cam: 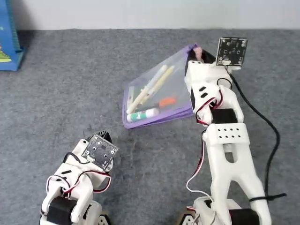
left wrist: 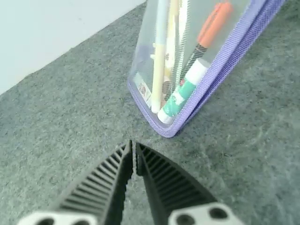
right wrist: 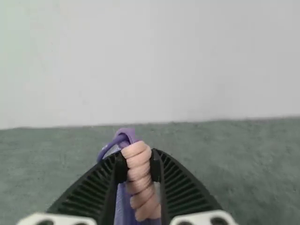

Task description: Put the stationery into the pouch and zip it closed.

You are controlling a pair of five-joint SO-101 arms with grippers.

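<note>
Containing all visible stationery [cam: 150,89], clear purple-edged plastic pouch [cam: 159,119] sits with right gripper [right wrist: 138,159] clamped on its pink coiled zip pull [right wrist: 140,187], left gripper [left wrist: 133,149] pinched empty near its opposite corner; zipping likely almost done.

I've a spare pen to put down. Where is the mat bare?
Widest bare mat lies between the blue box and the pouch, and ahead of the left tool. Crowded around the right tool, which grips the pouch's corner.
</note>
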